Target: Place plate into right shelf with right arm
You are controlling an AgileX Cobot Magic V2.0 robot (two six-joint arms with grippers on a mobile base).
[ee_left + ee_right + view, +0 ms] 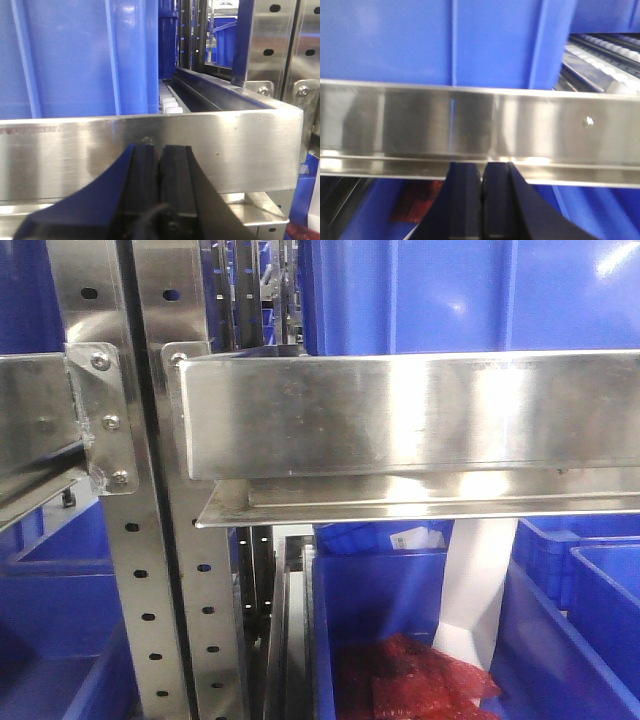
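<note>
1. Plate: you cannot see one in any of the three views, so you cannot tell where it is or if it is on the shelf yet.
2. Your right gripper [482, 200] has its two black fingers pressed together. Nothing shows between them. It sits low, just in front of the shiny shelf rail [480, 130].
3. Your left gripper [159, 185] is pinched together too, with nothing in it. It faces another shiny rail [150, 150].
4. My guess is that the job looks either not started or already over. You have no plate in hand, and the pictures do not say which.
5. Count the things in the front view: one long metal rail [400, 415], two upright posts with holes [190, 570], and one white strip [480, 580] hanging down.
6. Blue bins [400, 620] are many. You see one above the rail and a few below, but their edges are cut off, so a sure count is not possible.
7. One bin holds a pile of red bags [420, 680]. They are too bunched up to count.
</note>
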